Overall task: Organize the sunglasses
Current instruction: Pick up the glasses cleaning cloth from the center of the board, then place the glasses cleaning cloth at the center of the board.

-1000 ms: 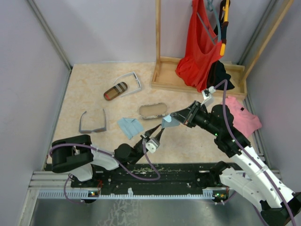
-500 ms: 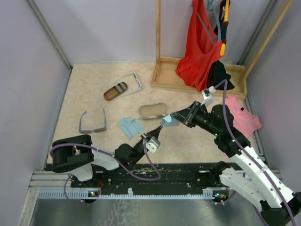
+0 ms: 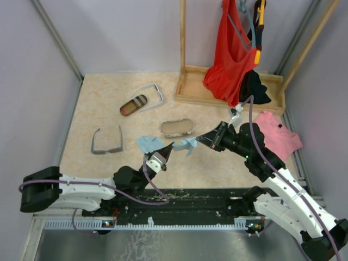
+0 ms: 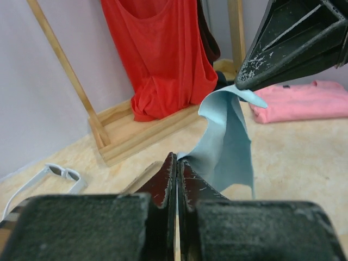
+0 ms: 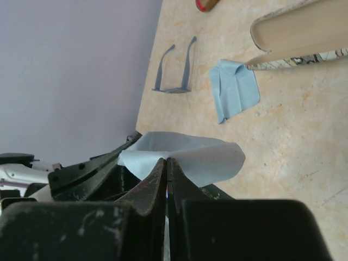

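Observation:
The white-framed sunglasses lie at the back left, also in the left wrist view. The dark wire-framed sunglasses lie at the left, arms open, also in the right wrist view. Both grippers hold one light blue cloth above the table between them. My left gripper is shut on the cloth's lower corner. My right gripper is shut on the cloth's other edge.
A second light blue cloth lies folded on the table. An open grey-patterned case sits mid-table, a brown-striped case beside the white sunglasses. A wooden rack with a red garment stands back right, a pink cloth right.
My left arm has swung out leftward and its gripper has closed on the cloth. My right gripper has moved a little down with the cloth, which now hangs between both.

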Available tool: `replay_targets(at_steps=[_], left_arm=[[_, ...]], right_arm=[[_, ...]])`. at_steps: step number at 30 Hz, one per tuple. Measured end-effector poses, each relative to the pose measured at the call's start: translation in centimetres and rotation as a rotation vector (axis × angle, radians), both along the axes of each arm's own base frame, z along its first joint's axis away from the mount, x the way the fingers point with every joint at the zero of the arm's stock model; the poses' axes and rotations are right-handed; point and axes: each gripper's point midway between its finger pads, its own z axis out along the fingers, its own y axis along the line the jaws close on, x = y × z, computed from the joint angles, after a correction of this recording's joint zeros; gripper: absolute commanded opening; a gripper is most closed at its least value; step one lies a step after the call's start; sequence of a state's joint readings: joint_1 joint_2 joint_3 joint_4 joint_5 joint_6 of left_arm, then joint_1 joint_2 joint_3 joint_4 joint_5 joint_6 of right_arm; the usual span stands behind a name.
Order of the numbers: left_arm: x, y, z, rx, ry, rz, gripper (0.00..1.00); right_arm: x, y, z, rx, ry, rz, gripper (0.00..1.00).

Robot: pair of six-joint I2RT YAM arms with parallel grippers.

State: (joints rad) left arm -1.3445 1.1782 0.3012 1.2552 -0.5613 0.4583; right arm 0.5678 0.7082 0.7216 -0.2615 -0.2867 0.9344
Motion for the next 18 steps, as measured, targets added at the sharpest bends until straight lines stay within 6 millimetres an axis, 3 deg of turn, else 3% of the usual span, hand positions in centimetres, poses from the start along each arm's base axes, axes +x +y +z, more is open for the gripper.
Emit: replay_targets(at_steps=[3,13,18], left_arm=[[-0.3,0.5,-1.1,0.047,0.067,-0.012,0.0],[-2.1,1.3,-8.7,0.293,0.379,-0.031,0.0],[-3.1,1.6,-10.6,0.348,0.53,-0.012,0.0]], right_arm=[[-0.4,0.1,-1.5,-0.019,0.034,0.015,0.0],[-3.5,1.9,-6.2,-0.091,0.133,0.129,0.0],[-5.3,2.1,-8.9,-0.142,0.192,0.178,0.0]])
